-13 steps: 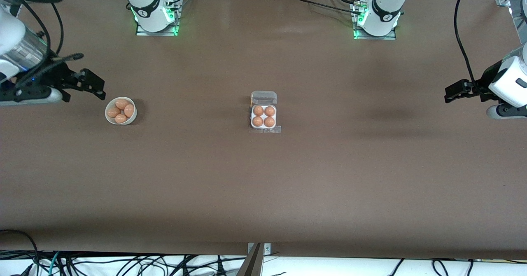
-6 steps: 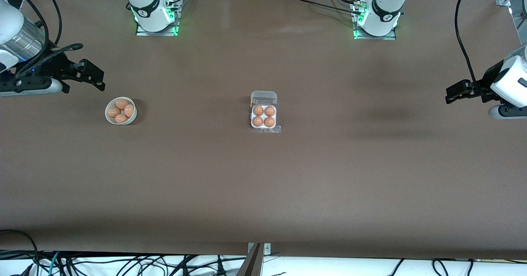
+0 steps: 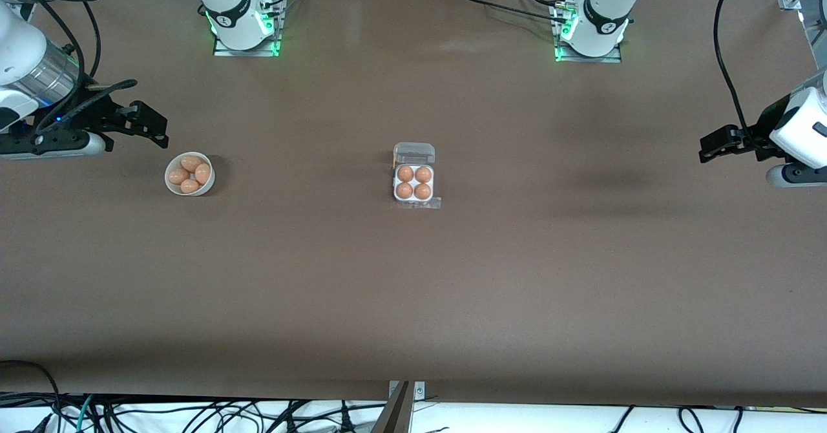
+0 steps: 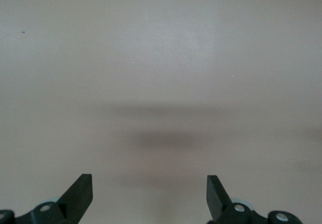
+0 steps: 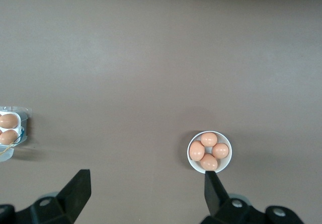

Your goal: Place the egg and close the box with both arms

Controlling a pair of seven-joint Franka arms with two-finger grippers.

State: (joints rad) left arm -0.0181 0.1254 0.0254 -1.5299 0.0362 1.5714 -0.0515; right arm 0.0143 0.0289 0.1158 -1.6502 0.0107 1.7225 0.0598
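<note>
Centrally, box (image 3: 413,183) with four eggs; lid (image 3: 414,153) open; both grippers apart.

Two white jointed robot arms are seen, each banded in black near its base. The right arm (image 3: 226,0) is mounted at the upper left of the frame, the left arm (image 3: 607,3) at the upper right, each on a metal plate lit green at the edges. Black cables are looped along both arms. A shiny silver section is seen on the right arm's wrist. Both arms are ended in black two-finger grippers, the right gripper (image 3: 152,129) and the left gripper (image 3: 711,145), with wedge-shaped fingers (image 5: 78,186).
</note>
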